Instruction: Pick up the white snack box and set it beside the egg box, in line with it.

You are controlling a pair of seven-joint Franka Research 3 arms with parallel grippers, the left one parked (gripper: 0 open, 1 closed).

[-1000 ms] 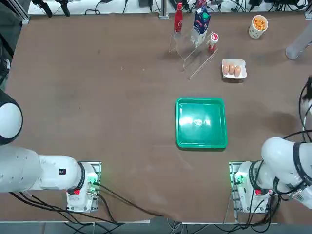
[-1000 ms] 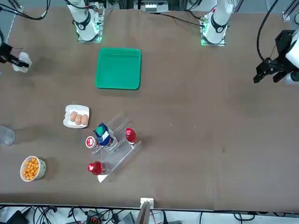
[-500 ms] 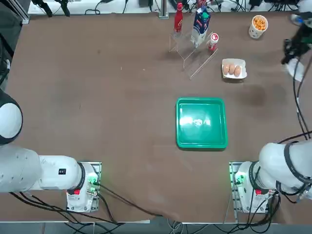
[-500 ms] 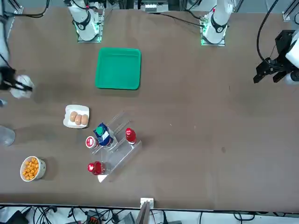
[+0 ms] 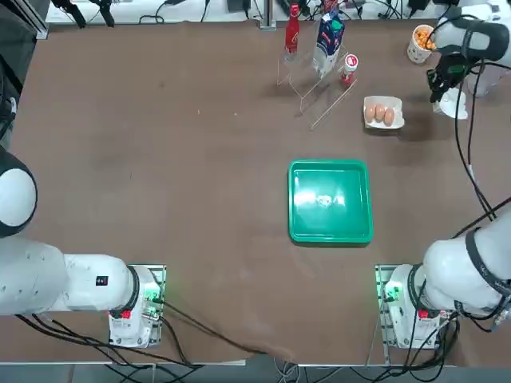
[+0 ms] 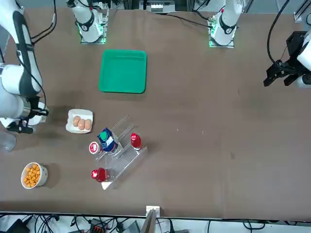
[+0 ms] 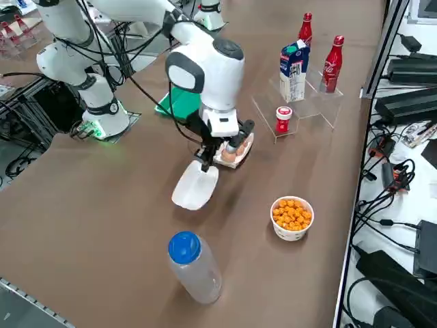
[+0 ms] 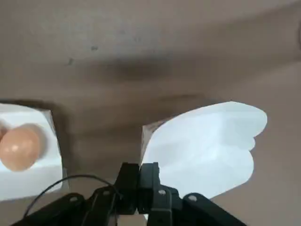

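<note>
Upper right of the top view, the right gripper (image 5: 441, 89) pinches the white snack box (image 7: 194, 186) by its edge – tilted, off the table, just beside the egg box (image 5: 383, 112) – no lettering readable on either box.

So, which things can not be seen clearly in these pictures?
- White snack box: in the front view the right arm hides it; in the top view the right gripper, shut on its edge, covers part of it.
- Whether the box touches the table: no view settles it.
- Egg box: cut by the edge in the wrist view, one egg showing; partly behind the gripper in the side view.
- Inside of the snack box: not shown.
</note>
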